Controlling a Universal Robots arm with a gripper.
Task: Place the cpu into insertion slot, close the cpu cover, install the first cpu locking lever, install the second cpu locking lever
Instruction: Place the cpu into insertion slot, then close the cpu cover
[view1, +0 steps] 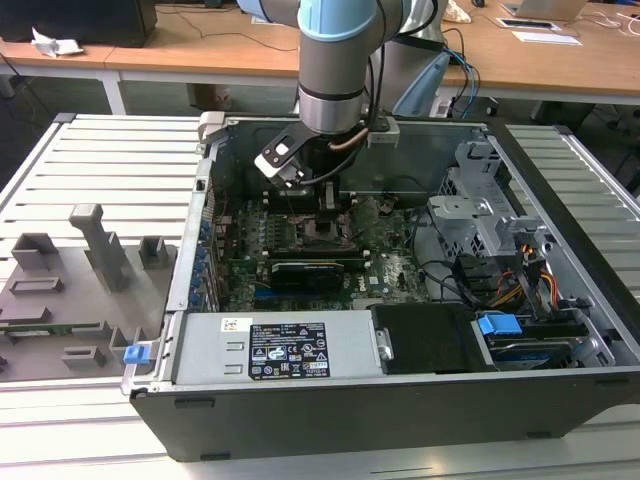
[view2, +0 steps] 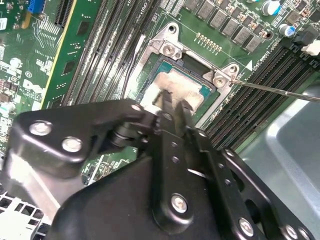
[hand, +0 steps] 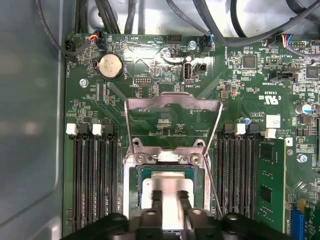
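Observation:
The cpu (hand: 167, 186), a flat silver square, lies in the insertion slot (view2: 192, 62) on the green motherboard; it also shows in the second wrist view (view2: 187, 85). The cpu cover (hand: 172, 103), a silver frame with a large opening, stands raised on its hinge beyond the slot. My gripper (hand: 171, 200) (view2: 176, 102) hovers right over the chip, its two black fingers a narrow gap apart with nothing between them. A thin locking lever (view2: 280, 90) (hand: 214, 190) runs free beside the socket. In the exterior view the gripper (view1: 330, 205) reaches down into the open computer case.
Long black memory slots (hand: 95, 180) flank the socket, with a green module (hand: 270, 180) on one side. A black expansion card (view1: 305, 272), power supply (view1: 280, 350), drive cage (view1: 490, 200) and cables crowd the case. A grey fixture tray (view1: 80, 270) lies at the exterior view's left.

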